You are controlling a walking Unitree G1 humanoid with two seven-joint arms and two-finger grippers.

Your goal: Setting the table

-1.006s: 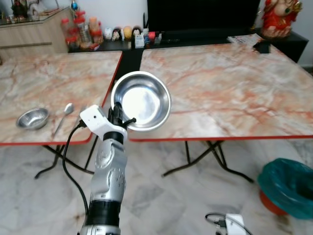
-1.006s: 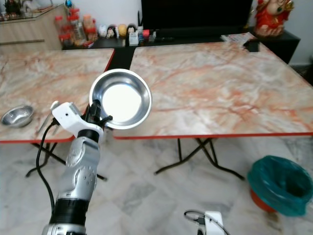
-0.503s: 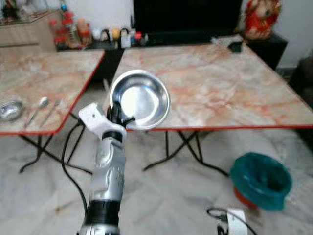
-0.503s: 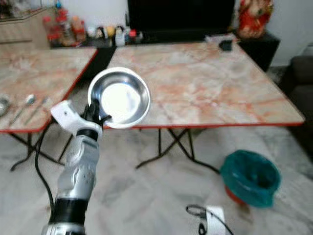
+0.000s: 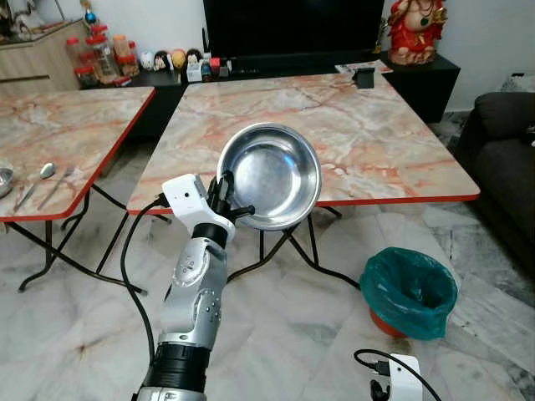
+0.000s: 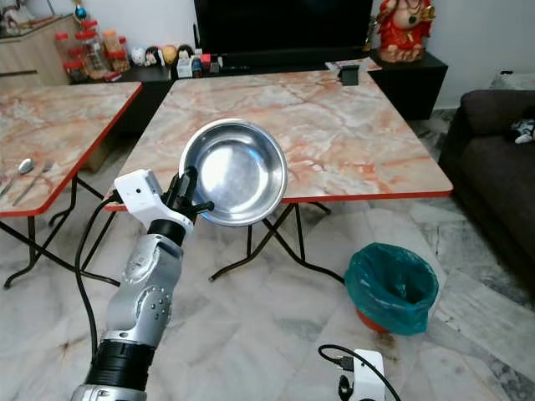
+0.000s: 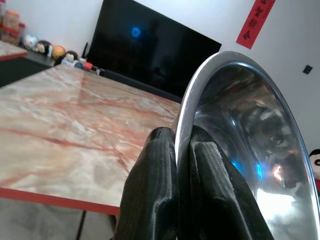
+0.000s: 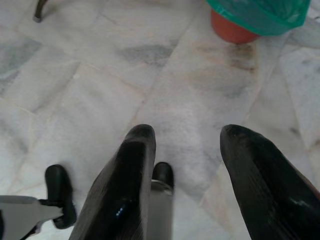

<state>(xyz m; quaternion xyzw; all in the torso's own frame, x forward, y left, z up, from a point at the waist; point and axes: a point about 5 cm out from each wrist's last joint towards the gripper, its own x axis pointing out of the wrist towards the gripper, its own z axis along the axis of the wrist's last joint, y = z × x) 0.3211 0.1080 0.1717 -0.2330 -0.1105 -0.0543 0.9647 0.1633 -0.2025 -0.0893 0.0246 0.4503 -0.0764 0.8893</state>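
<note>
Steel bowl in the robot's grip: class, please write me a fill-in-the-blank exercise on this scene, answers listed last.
The left gripper pinches the steel bowl by its ____.
The bin on the floor has a ____ liner.
The right gripper hangs ____ above the marble floor.
The spoon lies on the ____ table.

Answers: rim; green; open; left

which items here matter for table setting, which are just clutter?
Job:
steel bowl, pinched at its rim by the left gripper
marble table ahead
spoon and fork on the side table

Clutter:
green-lined bin
TV
red figurine
jars
sofa
</note>
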